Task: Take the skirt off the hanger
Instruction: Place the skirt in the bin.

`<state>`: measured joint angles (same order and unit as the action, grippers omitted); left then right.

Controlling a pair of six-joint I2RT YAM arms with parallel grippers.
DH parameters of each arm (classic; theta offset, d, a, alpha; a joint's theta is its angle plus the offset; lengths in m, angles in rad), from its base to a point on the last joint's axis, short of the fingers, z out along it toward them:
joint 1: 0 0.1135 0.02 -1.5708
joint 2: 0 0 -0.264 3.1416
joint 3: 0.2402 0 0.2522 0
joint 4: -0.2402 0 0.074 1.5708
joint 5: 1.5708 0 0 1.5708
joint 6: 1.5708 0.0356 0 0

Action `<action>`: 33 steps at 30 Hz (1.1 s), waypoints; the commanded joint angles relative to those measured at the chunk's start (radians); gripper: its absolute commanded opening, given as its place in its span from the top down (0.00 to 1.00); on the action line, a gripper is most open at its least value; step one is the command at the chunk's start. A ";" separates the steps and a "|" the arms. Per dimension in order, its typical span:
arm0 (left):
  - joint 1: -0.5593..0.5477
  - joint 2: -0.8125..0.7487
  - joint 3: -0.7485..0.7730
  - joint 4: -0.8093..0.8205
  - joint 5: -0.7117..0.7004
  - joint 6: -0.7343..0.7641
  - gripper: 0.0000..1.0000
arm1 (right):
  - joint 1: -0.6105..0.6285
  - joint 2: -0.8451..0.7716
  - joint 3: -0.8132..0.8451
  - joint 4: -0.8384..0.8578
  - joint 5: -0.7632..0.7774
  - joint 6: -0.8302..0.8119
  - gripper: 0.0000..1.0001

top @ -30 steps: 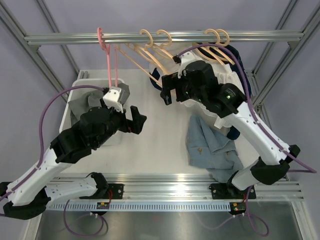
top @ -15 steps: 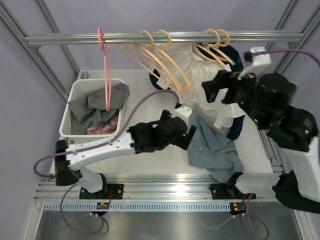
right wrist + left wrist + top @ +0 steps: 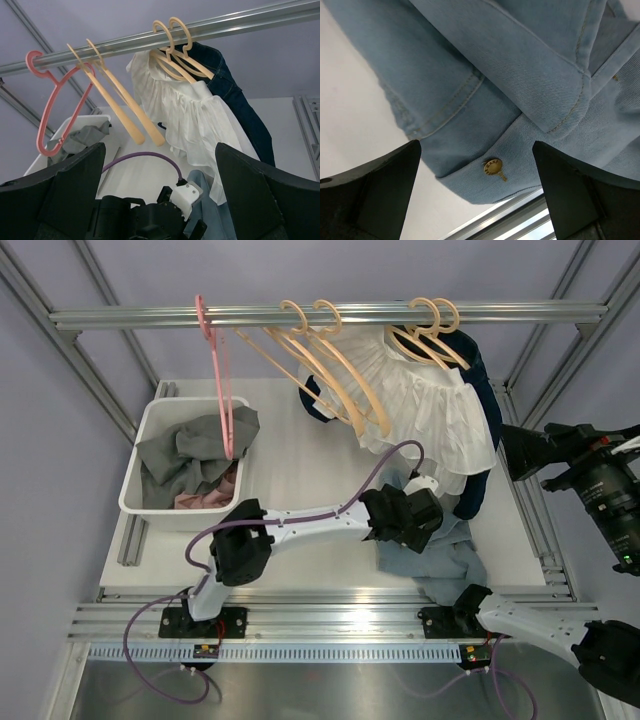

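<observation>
Gripper of left arm [image 3: 475,150] gapes wide over denim garment [image 3: 520,75], holding nothing.

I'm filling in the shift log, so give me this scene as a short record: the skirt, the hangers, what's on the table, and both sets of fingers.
skirt: white pleated skirt, on a tan hanger on the rail
behind it: dark denim garment, also hanging
other hangers: two bare tan hangers, one pink hanger
table: light blue denim garment; bin of clothes at left
left fingers: open, over the light blue denim garment
right fingers: open, far right, facing the rail, holding nothing
</observation>
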<state>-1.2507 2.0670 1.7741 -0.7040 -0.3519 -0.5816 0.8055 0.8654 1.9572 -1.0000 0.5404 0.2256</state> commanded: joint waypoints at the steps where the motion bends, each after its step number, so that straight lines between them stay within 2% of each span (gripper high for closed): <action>1: 0.002 0.030 -0.024 0.073 0.106 -0.026 0.01 | -0.005 -0.006 -0.040 -0.017 0.003 0.015 0.00; 8: 0.040 0.131 -0.031 0.103 0.277 -0.007 0.01 | -0.003 -0.042 -0.075 0.003 -0.028 0.032 0.00; 14: 0.042 0.232 -0.041 0.080 0.246 -0.009 0.01 | -0.003 -0.055 -0.076 0.001 -0.020 0.029 0.01; 15: 0.040 0.254 -0.050 0.080 0.232 -0.011 0.04 | -0.005 -0.055 -0.078 0.001 -0.023 0.032 0.00; 17: 0.040 0.268 -0.064 0.089 0.219 -0.017 0.18 | -0.005 -0.057 -0.081 0.000 -0.030 0.035 0.01; 18: 0.040 0.269 -0.086 0.095 0.200 -0.021 0.51 | -0.005 -0.058 -0.083 0.000 -0.033 0.037 0.01; 21: 0.039 0.240 -0.133 0.129 0.144 -0.034 1.00 | -0.005 -0.060 -0.086 -0.005 -0.036 0.040 0.01; 24: 0.036 0.122 -0.234 0.167 0.044 -0.038 1.00 | -0.005 -0.065 -0.092 -0.011 -0.028 0.038 0.00; 27: 0.022 -0.085 -0.346 0.147 -0.075 -0.046 1.00 | -0.005 -0.066 -0.090 -0.019 -0.028 0.038 0.01; 30: -0.018 -0.313 -0.384 0.040 -0.200 -0.053 1.00 | -0.005 -0.063 -0.083 -0.022 -0.031 0.037 0.01; 33: -0.062 -0.511 -0.306 -0.154 -0.339 -0.098 1.00 | -0.005 -0.057 -0.077 -0.022 -0.027 0.029 0.01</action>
<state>-1.2701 1.8076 1.3796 -0.7086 -0.4328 -0.6342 0.8055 0.8028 1.8687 -1.0237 0.5117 0.2512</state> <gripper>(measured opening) 0.331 0.993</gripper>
